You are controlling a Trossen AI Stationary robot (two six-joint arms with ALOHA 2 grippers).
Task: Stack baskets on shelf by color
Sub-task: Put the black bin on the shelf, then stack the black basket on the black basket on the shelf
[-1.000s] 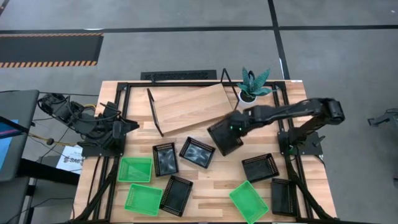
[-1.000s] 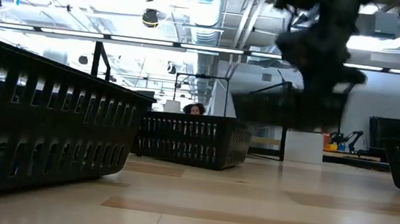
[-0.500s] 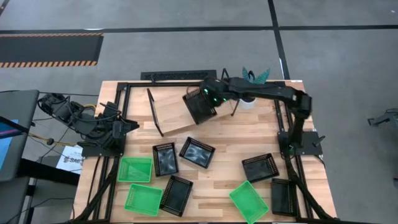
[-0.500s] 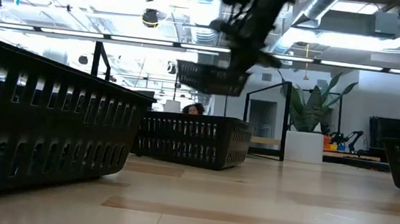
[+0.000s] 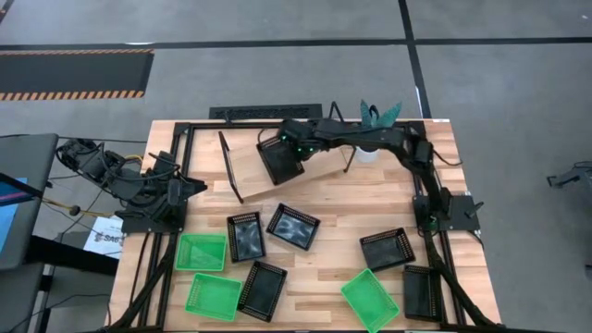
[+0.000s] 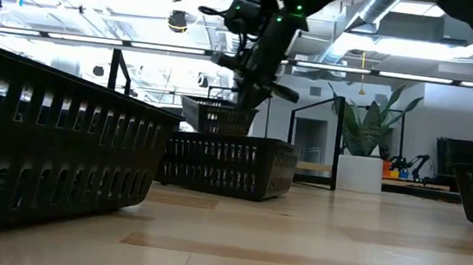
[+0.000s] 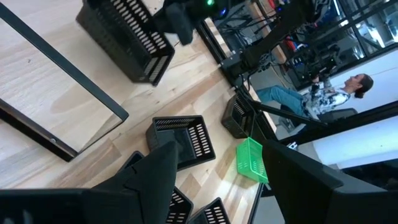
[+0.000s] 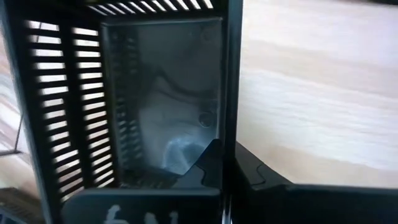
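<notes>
My right gripper (image 5: 298, 145) is shut on a black mesh basket (image 5: 278, 160) above the light wooden shelf (image 5: 252, 174) at the table's far side. In the low view this basket (image 6: 214, 115) hangs under the gripper (image 6: 254, 86), behind another black basket (image 6: 229, 162). Several more black baskets (image 5: 246, 235) and three green ones (image 5: 201, 252) rest on their bottoms on the tabletop. My left gripper (image 7: 224, 186) waits open at the table's left edge, nothing between its fingers. My right gripper pinches one side wall of the black basket at its rim (image 8: 227, 118), one finger (image 8: 208, 163) inside the basket and the other (image 8: 264, 177) outside. The fingers slant down from the table's right. The basket hangs tilted over the shelf; whether it touches the board I cannot tell.
A potted plant (image 5: 375, 118) stands at the far edge, right of the shelf, under the right arm's reach. The shelf's thin black frame (image 5: 229, 168) stands up at its left end. Black baskets (image 5: 386, 248) and a green one (image 5: 370, 299) lie near right.
My right gripper has carried the black basket from above the table's middle toward the far left, over the shelf, fast at first, then slower, and a little lower at the end. It has stayed shut on the basket, which has turned with the wrist.
</notes>
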